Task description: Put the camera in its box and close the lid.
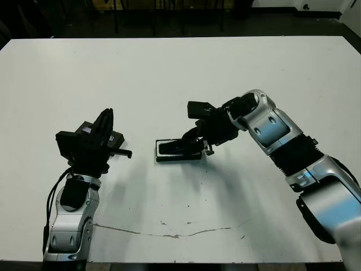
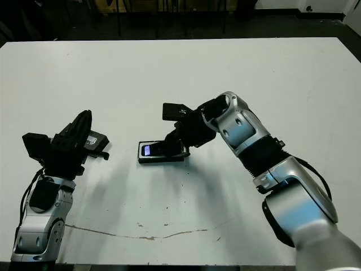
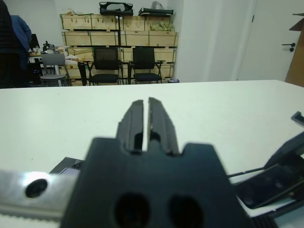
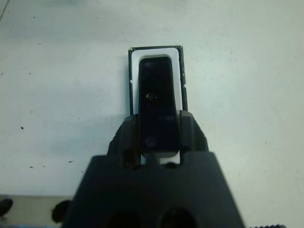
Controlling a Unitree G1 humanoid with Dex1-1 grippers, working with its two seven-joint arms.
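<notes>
Right gripper (image 4: 158, 137) is clamped on the camera (image 4: 156, 102), whose long axis lines up with the box (image 4: 181, 71) right under it, mid-table. Left gripper (image 3: 146, 124) is nearly shut, empty, well apart near the left edge.

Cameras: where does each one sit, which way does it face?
Head views: look down on table; both arms show.
Left wrist view: along left gripper across table toward chairs.
Right wrist view: down right gripper holding camera over box.
Shared: head and right wrist views see camera, box.
</notes>
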